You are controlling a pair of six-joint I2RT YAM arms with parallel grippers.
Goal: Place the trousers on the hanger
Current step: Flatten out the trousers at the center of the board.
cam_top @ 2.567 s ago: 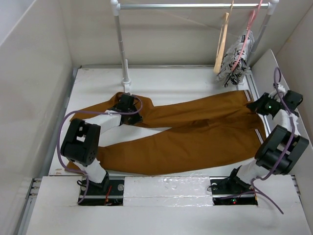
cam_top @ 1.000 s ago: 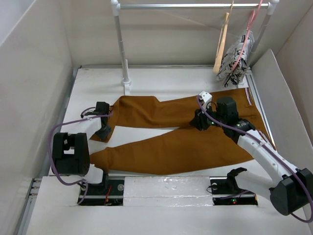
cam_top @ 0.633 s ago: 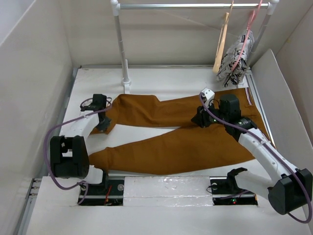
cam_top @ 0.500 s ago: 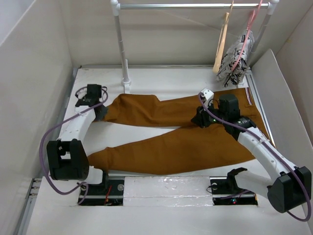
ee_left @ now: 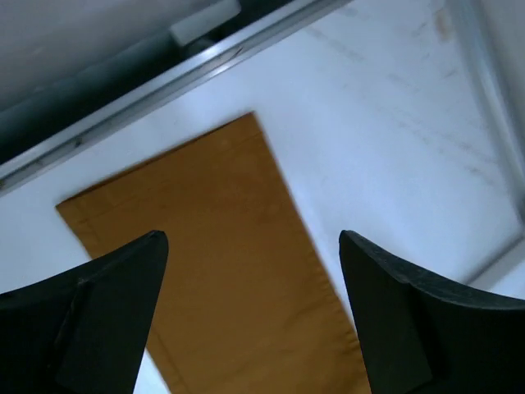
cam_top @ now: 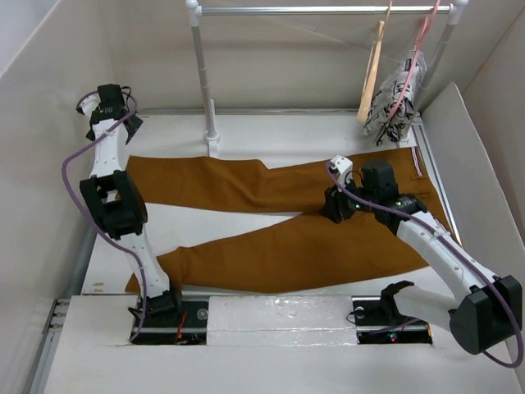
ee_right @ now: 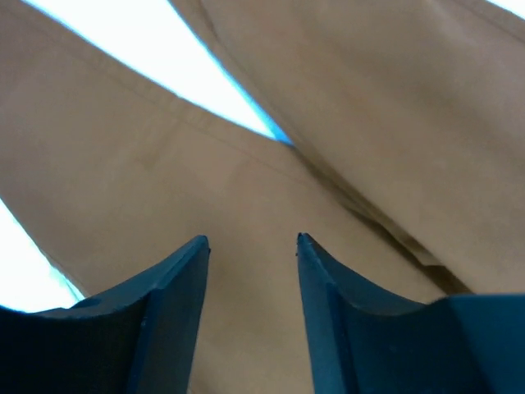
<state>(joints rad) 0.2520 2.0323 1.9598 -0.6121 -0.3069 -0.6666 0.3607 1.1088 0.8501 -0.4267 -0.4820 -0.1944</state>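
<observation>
Beneath the jaws of the left gripper [ee_left: 250, 238] spreads a white table [ee_left: 394, 107], a metal rail [ee_left: 164, 84] edging it beyond their tips. Pale beige walls [cam_top: 49, 107] enclose it. A white clothes rack [cam_top: 201, 74] stands well apart from those jaws, evenly lit.

We see a metal clothes rail [cam_top: 312, 11] on white posts at the white table's [cam_top: 287, 135] far edge; its pink hanger [cam_top: 422, 37] carries black-and-white patterned cloth [cam_top: 394, 94].

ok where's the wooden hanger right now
In the top external view the hanger hangs on the rail at the upper right, left of the patterned cloth and beyond the waistband end of the trousers.
</observation>
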